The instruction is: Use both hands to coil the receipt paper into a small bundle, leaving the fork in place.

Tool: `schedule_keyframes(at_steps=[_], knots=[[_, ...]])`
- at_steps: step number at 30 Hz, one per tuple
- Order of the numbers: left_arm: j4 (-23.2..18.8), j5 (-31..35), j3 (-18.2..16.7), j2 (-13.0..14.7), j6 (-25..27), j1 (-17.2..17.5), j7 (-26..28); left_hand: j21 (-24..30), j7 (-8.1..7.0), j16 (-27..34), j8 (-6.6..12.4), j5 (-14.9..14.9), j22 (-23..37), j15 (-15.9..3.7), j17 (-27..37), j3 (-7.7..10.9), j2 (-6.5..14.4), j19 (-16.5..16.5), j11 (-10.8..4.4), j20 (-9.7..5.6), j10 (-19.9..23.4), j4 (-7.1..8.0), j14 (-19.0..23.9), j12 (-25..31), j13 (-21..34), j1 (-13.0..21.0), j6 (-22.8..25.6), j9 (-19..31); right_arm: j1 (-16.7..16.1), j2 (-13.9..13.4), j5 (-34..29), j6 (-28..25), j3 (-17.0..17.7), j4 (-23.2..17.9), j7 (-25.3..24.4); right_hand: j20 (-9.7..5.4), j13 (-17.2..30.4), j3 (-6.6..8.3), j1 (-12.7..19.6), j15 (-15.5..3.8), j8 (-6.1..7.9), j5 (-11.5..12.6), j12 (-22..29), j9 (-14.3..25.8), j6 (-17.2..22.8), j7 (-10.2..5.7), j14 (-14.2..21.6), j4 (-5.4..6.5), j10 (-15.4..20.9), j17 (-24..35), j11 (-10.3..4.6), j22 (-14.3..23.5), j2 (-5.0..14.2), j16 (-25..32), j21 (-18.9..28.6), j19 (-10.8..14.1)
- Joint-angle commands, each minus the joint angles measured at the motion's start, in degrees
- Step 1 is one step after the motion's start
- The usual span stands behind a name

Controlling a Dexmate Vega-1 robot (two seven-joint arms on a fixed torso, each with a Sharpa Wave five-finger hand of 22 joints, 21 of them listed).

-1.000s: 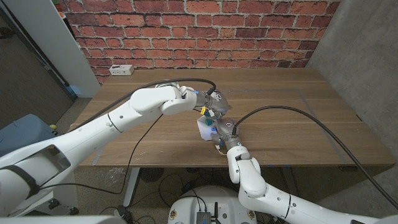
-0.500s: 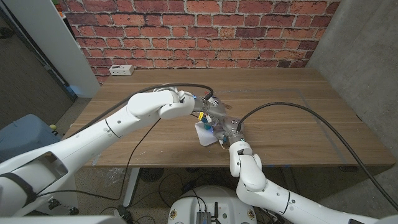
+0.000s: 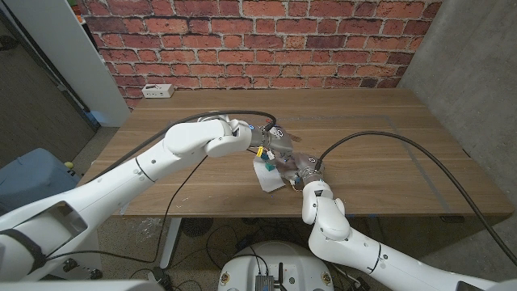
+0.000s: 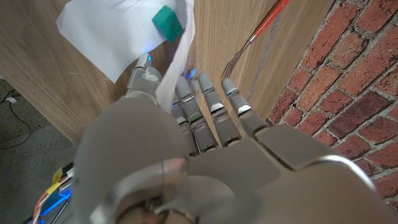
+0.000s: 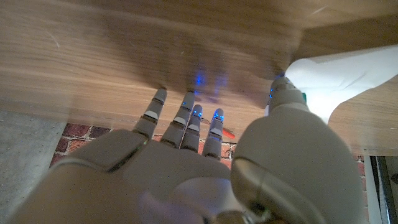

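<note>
both hands, left hand point(image 3: 271, 144) and right hand point(image 3: 295, 166), meet over the receipt paper point(image 3: 267, 172).

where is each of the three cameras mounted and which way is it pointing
Head view: on the robot's head, looking down at the wooden table; both arms enter, left hand and right hand meeting over the white receipt paper.
Left wrist view: on the left wrist, looking along the left hand at the paper and a red-handled metal fork.
Right wrist view: on the right wrist, looking along the right hand at the tabletop.
All three share the paper.
</note>
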Motion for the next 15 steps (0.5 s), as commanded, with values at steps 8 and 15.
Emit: schedule_keyframes(at_steps=[8,15], knots=[[-0.1,-4.5,-1.6,0.1,0.5,0.1,-3.5,-2.2,-0.95,-2.6,-0.33,0.3,-0.8,-2.59,-4.8,-3.66,-2.3,-3.3,3.79,1.91,-14.7,1.99,-10.1,-11.8,-4.0,-8.8,-20.5,-0.9,-0.7,-5.2,14.2,6.4,2.9,-5.9,-6.6,-0.16,-0.2,0.67,3.2,-0.76,1.51,1.9,1.0,0.1,4.7,-1.00,-1.2,-1.58,0.9,-0.4,-0.87,0.1,0.35,-0.4,-0.6,0.5],[1.7,-15.1,-3.1,0.6,-1.6,-1.4,-4.8,-3.1,-0.82,-2.8,-0.39,0.6,-0.8,-0.38,-6.4,-3.58,-1.5,-4.2,3.14,2.62,-18.9,2.01,-14.1,-15.0,-5.1,-9.7,-26.9,-1.2,0.4,-6.7,13.9,1.8,1.1,-7.6,-7.7,-0.22,-0.4,0.50,3.0,-0.57,0.44,2.2,0.9,0.1,2.4,-0.88,-1.6,-1.51,0.3,-0.6,-0.92,0.1,0.28,-0.6,-0.8,0.5]])
